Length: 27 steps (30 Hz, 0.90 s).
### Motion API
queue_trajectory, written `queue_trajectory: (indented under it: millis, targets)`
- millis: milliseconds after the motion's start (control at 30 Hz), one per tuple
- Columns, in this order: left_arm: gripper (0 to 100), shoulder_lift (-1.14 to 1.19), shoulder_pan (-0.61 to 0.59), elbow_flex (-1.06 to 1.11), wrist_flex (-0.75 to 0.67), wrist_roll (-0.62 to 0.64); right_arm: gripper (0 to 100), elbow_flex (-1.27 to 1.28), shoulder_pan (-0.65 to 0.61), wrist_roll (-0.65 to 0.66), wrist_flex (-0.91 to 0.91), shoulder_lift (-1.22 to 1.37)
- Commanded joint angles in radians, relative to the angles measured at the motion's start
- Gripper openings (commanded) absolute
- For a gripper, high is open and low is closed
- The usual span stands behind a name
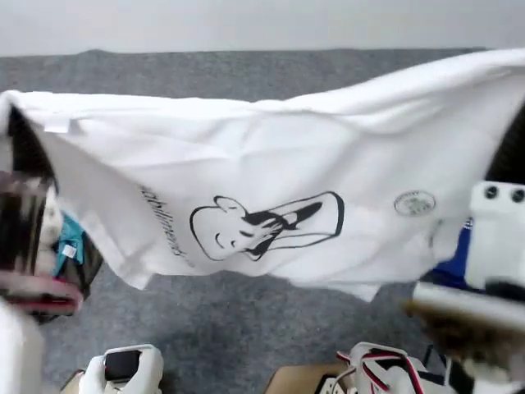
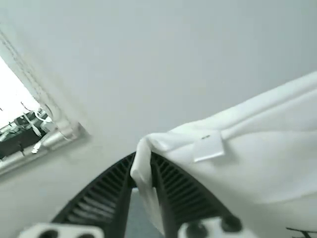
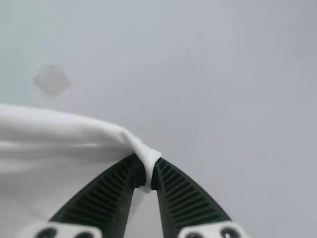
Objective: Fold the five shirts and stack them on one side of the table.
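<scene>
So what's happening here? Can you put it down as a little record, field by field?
Held item: white shirt, stretched out in the air above the table
Left gripper: shut on the shirt's edge, near a sewn label
Right gripper: shut on a bunched corner of the shirt
Print: dark line drawing on the shirt
Table: grey
Other items: teal cloth at one side, blue cloth at the other

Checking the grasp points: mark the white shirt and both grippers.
white shirt (image 1: 328, 156), high view, plain cloth above the drawing.
left gripper (image 2: 143, 166), left wrist view, between its fingertips, pinching the shirt.
right gripper (image 3: 147, 171), right wrist view, between its fingertips, pinching the shirt.
</scene>
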Motion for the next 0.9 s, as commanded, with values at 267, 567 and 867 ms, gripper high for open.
queue_trajectory:
  millis: [267,567,867]
  targets:
    - [1,-0.028,-0.002,0.200,-0.226,-0.095,1.1,0.014,0.071,0.005,-0.004,0.002]
    - [1,-0.129,0.028,0.265,-0.109,-0.106,1.1,0.014,0.068,0.009,0.064,0.008]
    - [1,-0.118,0.032,0.271,-0.117,-0.132,1.1,0.012,0.070,0.003,0.127,0.002]
